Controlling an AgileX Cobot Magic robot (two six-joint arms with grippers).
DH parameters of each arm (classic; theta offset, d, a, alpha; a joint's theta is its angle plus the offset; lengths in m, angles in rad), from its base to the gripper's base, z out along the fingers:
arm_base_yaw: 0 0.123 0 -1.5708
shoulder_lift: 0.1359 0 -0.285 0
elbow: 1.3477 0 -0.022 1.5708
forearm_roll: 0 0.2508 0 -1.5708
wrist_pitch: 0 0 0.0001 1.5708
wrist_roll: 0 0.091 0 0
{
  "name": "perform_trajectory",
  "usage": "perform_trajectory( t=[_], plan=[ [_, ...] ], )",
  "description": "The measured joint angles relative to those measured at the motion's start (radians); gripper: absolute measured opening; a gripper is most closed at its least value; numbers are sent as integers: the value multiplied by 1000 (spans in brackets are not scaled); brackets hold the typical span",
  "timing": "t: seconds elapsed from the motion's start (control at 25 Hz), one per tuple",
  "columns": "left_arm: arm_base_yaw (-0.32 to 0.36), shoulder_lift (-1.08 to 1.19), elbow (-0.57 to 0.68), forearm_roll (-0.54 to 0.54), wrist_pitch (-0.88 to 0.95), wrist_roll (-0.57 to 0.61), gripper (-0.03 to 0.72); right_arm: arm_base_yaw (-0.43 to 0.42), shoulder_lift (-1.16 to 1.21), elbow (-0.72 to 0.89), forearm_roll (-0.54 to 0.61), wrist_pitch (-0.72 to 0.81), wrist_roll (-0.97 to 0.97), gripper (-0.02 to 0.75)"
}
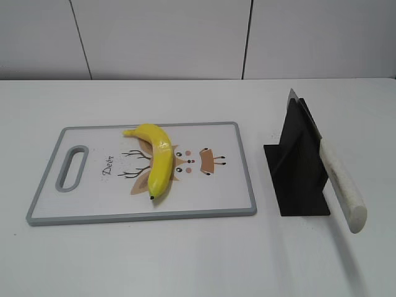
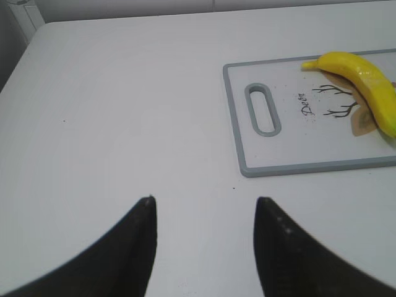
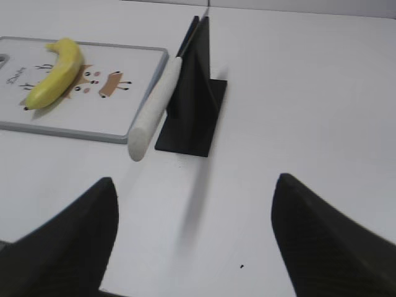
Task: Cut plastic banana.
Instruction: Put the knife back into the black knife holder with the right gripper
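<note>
We are idling left gripper [image 2: 204, 207], jaws spread, empty, near worktop's left edge. Plastic banana [image 1: 156, 162] lying uncut on cutting board [image 1: 235, 207], worktop's middle. Knife [image 1: 340, 185] resting in black stand [image 1: 300, 179], ungrasped. Right gripper [image 3: 195, 198] gaping, empty. Everything remaining, we are judging.

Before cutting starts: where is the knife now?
The knife rests in the black stand, right of the cutting board, with its white handle toward the camera.

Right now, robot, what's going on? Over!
Left gripper open, right gripper open, both empty. Banana whole on cutting board. Knife in black stand. Nothing blocking.
</note>
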Motion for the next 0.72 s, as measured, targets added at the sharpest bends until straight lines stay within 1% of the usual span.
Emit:
perform_trajectory(
  t=[0.16, 0.24, 0.72],
  plan=[
    [0, 0, 0, 0, 0, 0, 469, -112, 0, 0, 1, 0, 0, 592],
    [0, 0, 0, 0, 0, 0, 469, -145, 0, 0, 1, 0, 0, 592],
    [0, 0, 0, 0, 0, 0, 436, -158, 0, 0, 1, 0, 0, 592]
  ],
)
